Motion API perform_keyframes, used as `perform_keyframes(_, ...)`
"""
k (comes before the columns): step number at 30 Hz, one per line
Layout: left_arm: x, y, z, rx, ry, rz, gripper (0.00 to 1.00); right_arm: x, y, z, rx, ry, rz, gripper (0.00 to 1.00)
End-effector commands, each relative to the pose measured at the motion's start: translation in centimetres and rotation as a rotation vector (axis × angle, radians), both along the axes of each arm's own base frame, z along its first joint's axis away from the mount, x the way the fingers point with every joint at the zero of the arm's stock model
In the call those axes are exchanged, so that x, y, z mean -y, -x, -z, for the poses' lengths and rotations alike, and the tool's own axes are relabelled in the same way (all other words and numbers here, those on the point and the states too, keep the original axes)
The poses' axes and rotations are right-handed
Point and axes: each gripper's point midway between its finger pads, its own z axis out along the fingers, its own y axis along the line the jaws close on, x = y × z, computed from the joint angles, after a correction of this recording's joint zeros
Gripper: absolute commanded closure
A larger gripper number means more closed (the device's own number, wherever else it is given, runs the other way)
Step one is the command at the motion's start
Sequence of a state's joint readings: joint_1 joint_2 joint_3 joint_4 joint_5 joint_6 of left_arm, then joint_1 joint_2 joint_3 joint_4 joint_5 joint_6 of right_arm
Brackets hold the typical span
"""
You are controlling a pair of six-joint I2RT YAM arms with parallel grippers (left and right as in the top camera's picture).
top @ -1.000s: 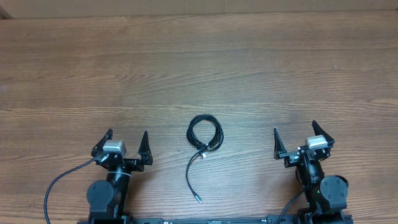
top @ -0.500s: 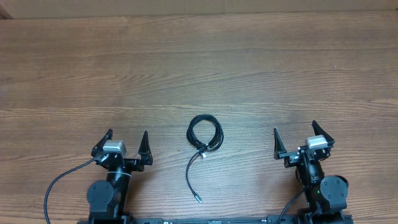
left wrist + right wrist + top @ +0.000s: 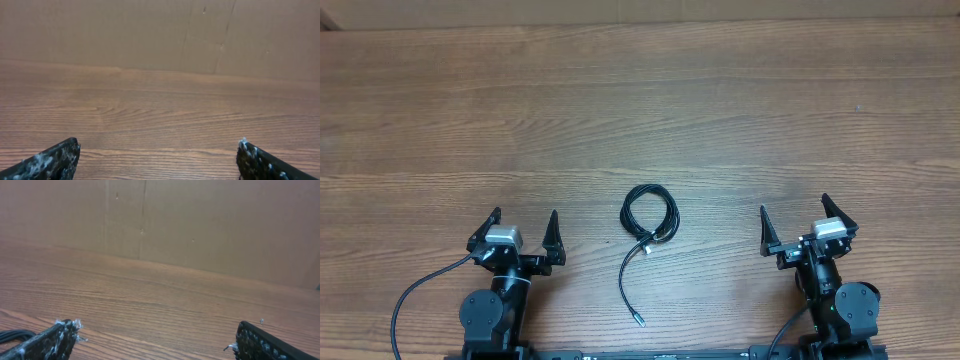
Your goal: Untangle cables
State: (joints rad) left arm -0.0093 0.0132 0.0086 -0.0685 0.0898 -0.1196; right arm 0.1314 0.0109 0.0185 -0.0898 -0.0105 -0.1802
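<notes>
The cables [image 3: 648,215] lie as a small black coil in the middle of the wooden table, with a silvery plug by the coil and one loose end trailing toward the front edge, ending in a small plug [image 3: 639,322]. A sliver of the coil shows at the left edge of the right wrist view [image 3: 10,335]. My left gripper [image 3: 524,226] is open and empty, left of the coil and apart from it; its jaws show in the left wrist view [image 3: 157,155]. My right gripper [image 3: 794,217] is open and empty, right of the coil; its jaws show in the right wrist view [image 3: 157,337].
A brown cardboard wall [image 3: 160,35] stands along the far edge of the table [image 3: 640,110]. Thick black wires [image 3: 415,295] run from the arm bases at the front edge.
</notes>
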Motion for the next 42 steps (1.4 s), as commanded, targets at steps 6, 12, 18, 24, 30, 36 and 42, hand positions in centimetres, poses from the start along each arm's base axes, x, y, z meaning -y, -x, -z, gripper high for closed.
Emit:
perform_keyframes(6, -0.1, 0.0, 0.1, 0.001, -0.02, -0.006, 0.01, 0.3, -0.1, 0.3, 0.001, 0.001, 0.013, 0.0)
perform_keyframes(12, -0.1, 0.0, 0.1, 0.001, -0.019, -0.006, 0.0, 0.3, -0.1, 0.3, 0.001, 0.001, 0.013, 0.0)
perform_keyframes(18, -0.2, 0.0, 0.1, 0.001, -0.02, -0.01, 0.0, 0.3, -0.1, 0.3, 0.002, 0.008, 0.013, 0.0)
perform_keyframes(24, -0.1, 0.0, 0.1, 0.001, -0.019, -0.009, 0.0, 0.1, 0.0, 0.2, 0.002, 0.004, 0.004, 0.0)
perform_keyframes(30, -0.1, 0.0, 0.1, 0.001, -0.016, -0.007, 0.0, -0.2, 0.0, 0.1, 0.006, 0.003, -0.013, 0.0)
perform_keyframes(36, 0.1, 0.0, -0.6, 0.025, -0.007, 0.006, 0.01, -1.0, 0.2, 0.0, 0.013, 0.0, -0.062, 0.0)
perform_keyframes(42, 2.0, 0.7, -3.3, 0.081, -0.002, 0.118, 0.0, -2.4, 0.5, -0.5, 0.013, -0.08, -0.144, 0.0)
